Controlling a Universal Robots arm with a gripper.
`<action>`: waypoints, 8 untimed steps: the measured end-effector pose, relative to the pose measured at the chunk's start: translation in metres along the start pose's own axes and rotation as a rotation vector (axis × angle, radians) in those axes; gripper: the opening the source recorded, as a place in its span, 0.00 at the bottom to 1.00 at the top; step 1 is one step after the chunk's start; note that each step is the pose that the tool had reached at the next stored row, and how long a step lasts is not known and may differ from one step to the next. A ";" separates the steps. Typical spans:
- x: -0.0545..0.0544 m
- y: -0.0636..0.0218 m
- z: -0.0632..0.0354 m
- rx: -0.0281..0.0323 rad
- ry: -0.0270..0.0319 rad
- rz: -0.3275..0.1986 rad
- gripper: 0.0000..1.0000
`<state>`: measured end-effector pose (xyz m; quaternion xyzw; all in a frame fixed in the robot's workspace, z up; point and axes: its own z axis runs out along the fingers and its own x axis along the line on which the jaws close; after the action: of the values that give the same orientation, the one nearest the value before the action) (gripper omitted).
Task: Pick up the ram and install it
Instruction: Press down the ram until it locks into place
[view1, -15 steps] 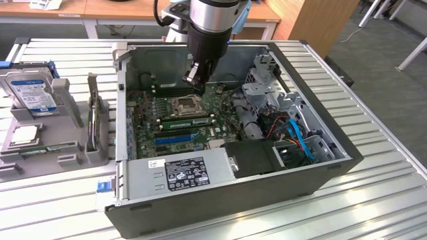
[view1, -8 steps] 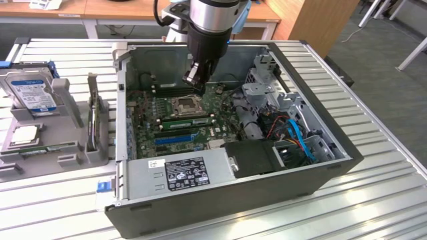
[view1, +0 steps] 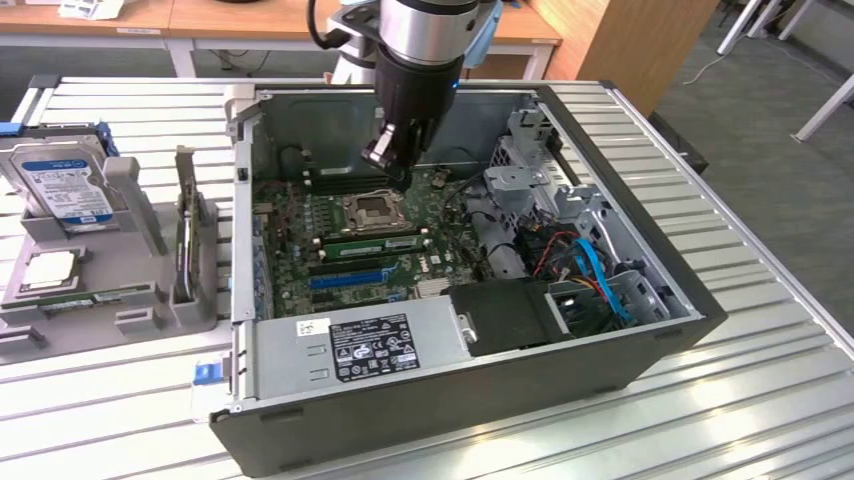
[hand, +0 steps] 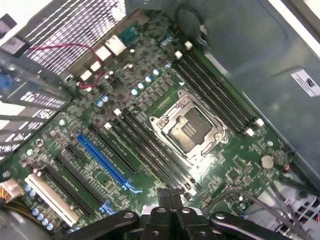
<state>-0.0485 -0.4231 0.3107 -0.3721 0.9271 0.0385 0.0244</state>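
Here the black gripper hangs inside the open dark-grey computer case, over the green motherboard just behind the silver CPU socket, jaws together and holding nothing. The long thin green ram stick lies seated in a slot just in front of that socket.

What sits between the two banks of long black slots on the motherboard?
The CPU socket, open inside its metal frame, sits between one bank of slots and the other bank. The wrist view shows this.
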 end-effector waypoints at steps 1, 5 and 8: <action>0.000 0.0000 0.0000 0.0000 0.0002 0.012 0.10; 0.000 0.0001 -0.0001 -0.0166 0.0191 0.047 0.10; 0.000 0.0001 -0.0001 -0.0327 0.0368 0.066 0.10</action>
<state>-0.0486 -0.4231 0.3108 -0.3421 0.9385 0.0475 -0.0001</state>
